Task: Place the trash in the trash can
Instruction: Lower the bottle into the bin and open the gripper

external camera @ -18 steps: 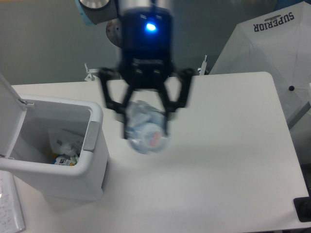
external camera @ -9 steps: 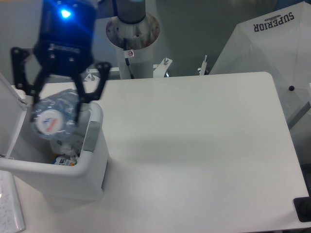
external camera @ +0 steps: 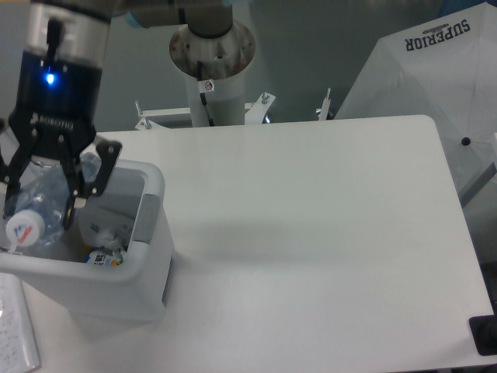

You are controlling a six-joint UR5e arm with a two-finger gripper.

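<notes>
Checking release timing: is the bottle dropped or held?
Held: the gripper fingers flank the bottle above the trash can opening.

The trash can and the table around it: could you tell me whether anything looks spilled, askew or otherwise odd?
Nothing looks spilled. The gripper holds the crushed bottle tilted, cap end down, over the open trash can, which is what the job calls for. Inside the bin lie a crumpled clear wrapper and a small printed packet. The table shows no debris.
</notes>
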